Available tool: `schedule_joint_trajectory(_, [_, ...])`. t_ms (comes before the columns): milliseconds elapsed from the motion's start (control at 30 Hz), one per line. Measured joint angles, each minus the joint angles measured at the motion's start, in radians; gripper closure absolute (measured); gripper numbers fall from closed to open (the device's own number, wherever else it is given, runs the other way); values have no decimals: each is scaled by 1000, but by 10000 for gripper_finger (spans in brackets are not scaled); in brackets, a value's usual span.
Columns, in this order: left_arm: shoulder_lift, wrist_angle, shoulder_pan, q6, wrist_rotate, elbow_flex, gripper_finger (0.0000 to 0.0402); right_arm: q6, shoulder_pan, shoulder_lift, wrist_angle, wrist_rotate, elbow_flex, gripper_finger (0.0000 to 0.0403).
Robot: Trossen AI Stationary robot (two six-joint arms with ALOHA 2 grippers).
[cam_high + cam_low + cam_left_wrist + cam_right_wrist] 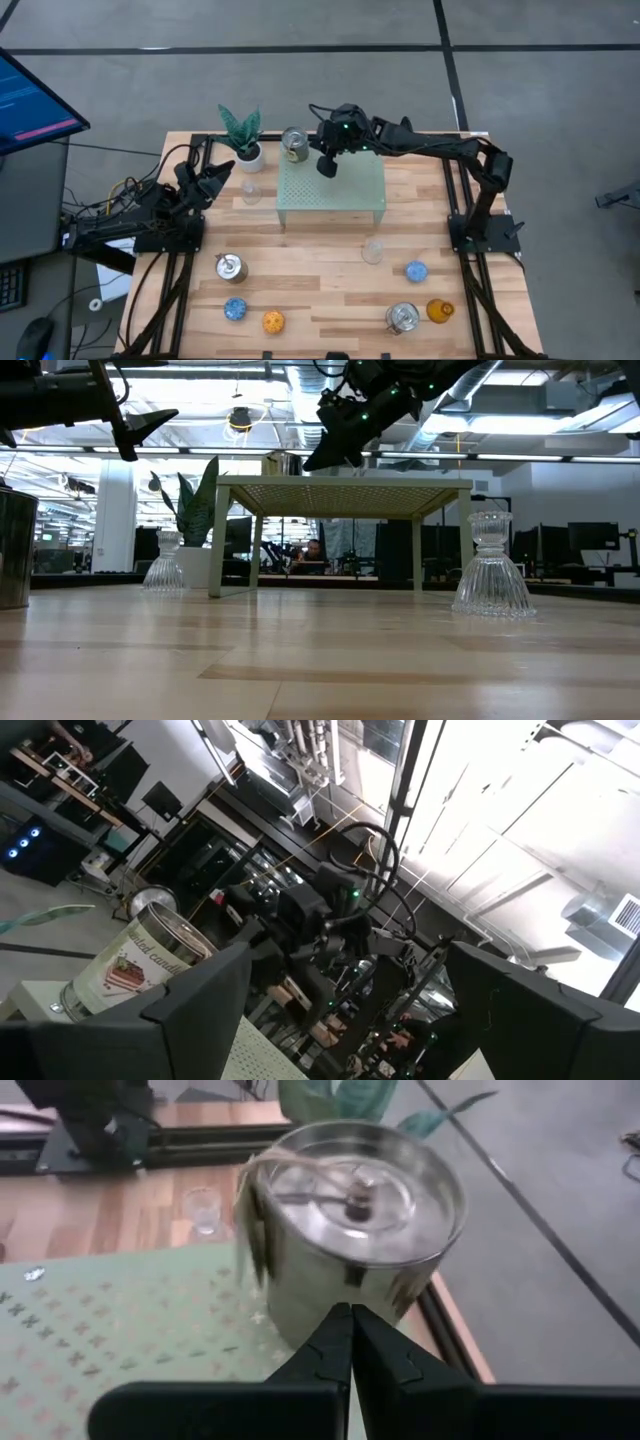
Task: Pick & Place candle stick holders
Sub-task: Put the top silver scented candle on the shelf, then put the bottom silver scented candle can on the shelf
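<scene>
Right gripper (326,165) hovers over the pale green perforated stand (345,195), jaws clenched tight, holding nothing, just beside a silver candle holder (294,144) standing on the stand's back-left corner. Left gripper (215,178) waits above the worktop's (320,290) left side, jaws released, empty, near a clear glass holder (250,190) & the potted plant (243,135). Other holders on the worktop's front part: silver (229,267), blue (235,309), orange (273,321), clear glass (372,250), blue (415,270), silver (402,317), amber (438,311).
</scene>
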Motion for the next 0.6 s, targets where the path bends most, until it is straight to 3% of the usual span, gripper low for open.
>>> schedule_joint_trajectory(300, [0,0,0,0,0,0,64,1,0,-10,-23,3,0,403])
schedule_joint_trajectory(433, [0,0,0,0,0,0,64,5,-11,-143,-256,16,37,403])
schedule_joint_trajectory(600, [0,0,0,0,0,0,64,73,21,-337,-629,137,47,403])
